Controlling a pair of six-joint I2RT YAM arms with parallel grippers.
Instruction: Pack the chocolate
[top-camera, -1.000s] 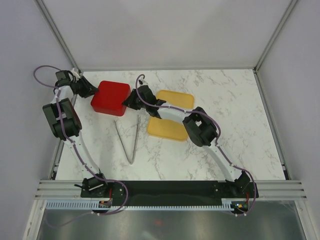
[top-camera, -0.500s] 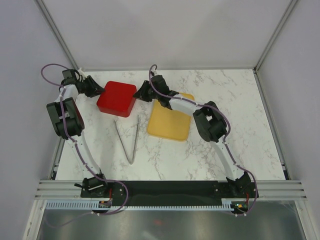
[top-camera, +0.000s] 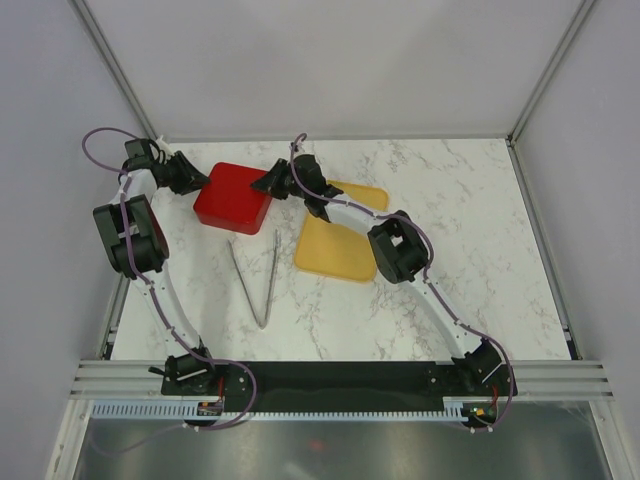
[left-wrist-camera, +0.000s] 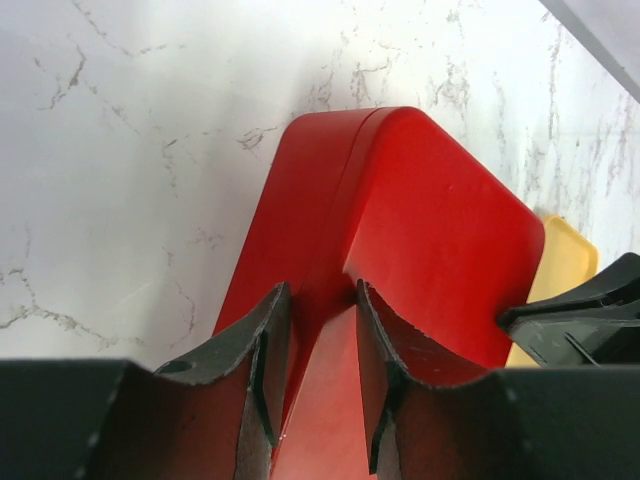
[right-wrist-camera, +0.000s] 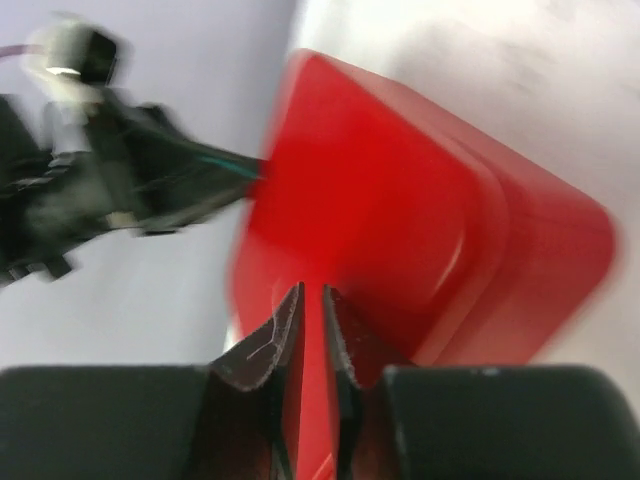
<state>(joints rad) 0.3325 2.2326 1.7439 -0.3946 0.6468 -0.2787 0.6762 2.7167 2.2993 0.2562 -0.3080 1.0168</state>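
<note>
**Both grippers are at the red box**

In the upper left of the top view, the left gripper (top-camera: 198, 181) is at the left edge of the closed red box (top-camera: 232, 198) and the right gripper moves over its right side, jaws nearly together. The chocolate cannot be seen. A yellow tray (top-camera: 340, 252) lies right of the box on the tabletop (top-camera: 450, 200).

Red box (top-camera: 233, 197), lid on, sits far left on desk (top-camera: 450, 220). At its left edge: left gripper (top-camera: 198, 181). At its far right corner: right gripper (top-camera: 264, 188). Yellow tray (top-camera: 338, 252) just right of box, partly under right arm. Metal tongs (top-camera: 256, 282) lie in front of box.
</note>
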